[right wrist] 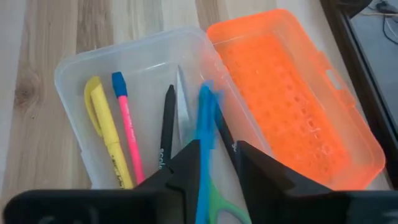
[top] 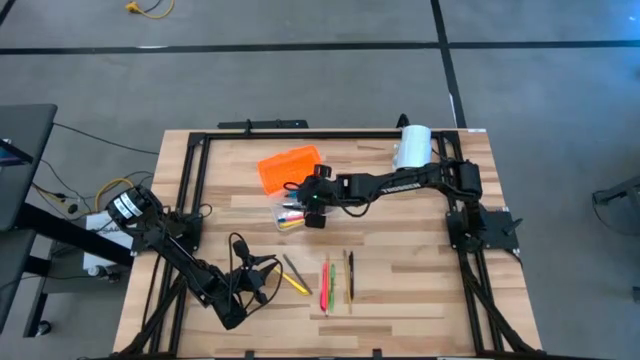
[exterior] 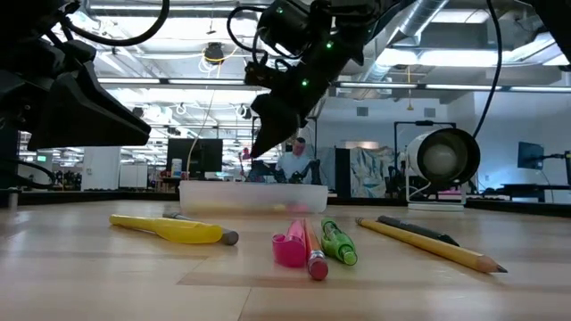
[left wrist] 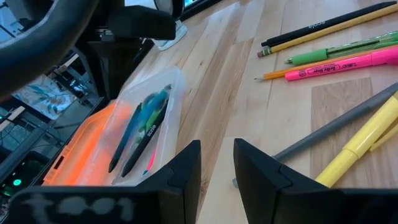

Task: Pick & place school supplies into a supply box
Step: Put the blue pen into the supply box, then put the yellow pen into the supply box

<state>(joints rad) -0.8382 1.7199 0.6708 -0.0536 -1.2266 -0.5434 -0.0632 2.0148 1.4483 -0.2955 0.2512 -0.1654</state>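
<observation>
Between the right gripper's (right wrist: pixel 214 171) dark fingers, which stand slightly apart, a blue pen hangs over the clear base of the supply box (right wrist: pixel 74 78); the pen sits in the gap, blurred, so whether the fingers pinch it or have just let go cannot be told. The blue pen's long axis runs along the length of the box, in line with the yellow highlighter (right wrist: pixel 106 134), pink pen, black pen and scissors already lying inside, so a straight drop should lay it in the same way. The orange lid (right wrist: pixel 292 106) lies open beside the base, touching it along one long edge. The right gripper is by far the nearer one to the box. The left gripper (left wrist: pixel 216 171) waits low near the front of the surface (top: pixel 420 290), its fingers parted on nothing, close to the loose supplies: a yellow highlighter (left wrist: pixel 357 146), a grey pencil (left wrist: pixel 339 124), a pink highlighter (left wrist: pixel 342 65), a green pen (left wrist: pixel 342 51), a yellow pencil (left wrist: pixel 323 32) and a black pen (left wrist: pixel 329 22), the first two at a slant to the rest. Beyond the wooden surface, the low view shows a large, brightly lit workroom with a person (exterior: pixel 294 160) seated far behind.
</observation>
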